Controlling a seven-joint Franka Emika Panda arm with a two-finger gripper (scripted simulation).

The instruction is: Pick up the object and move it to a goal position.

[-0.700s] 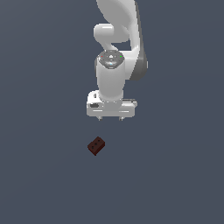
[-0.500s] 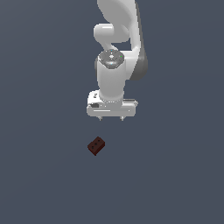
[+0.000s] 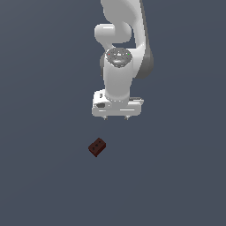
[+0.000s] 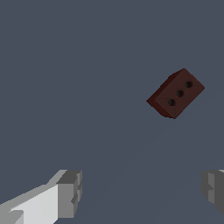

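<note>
The object is a small dark reddish-brown rectangular block [image 3: 97,147] lying on the flat grey floor, turned at an angle. In the wrist view the block [image 4: 175,93] shows three small dark holes in a row on its top face. My white gripper [image 3: 116,118] hangs above the block and a little toward the exterior view's right, clear of it. Its two fingertips stand wide apart with nothing between them. In the wrist view the gripper [image 4: 142,192] is open, and the block lies off to one side of the gap between the fingers.
The white arm [image 3: 120,53] rises from the gripper toward the top of the exterior view. The floor [image 3: 44,110] is a plain dark grey surface with no other objects or edges in view.
The gripper and wrist have shifted slightly toward the exterior view's right. The block has not moved.
</note>
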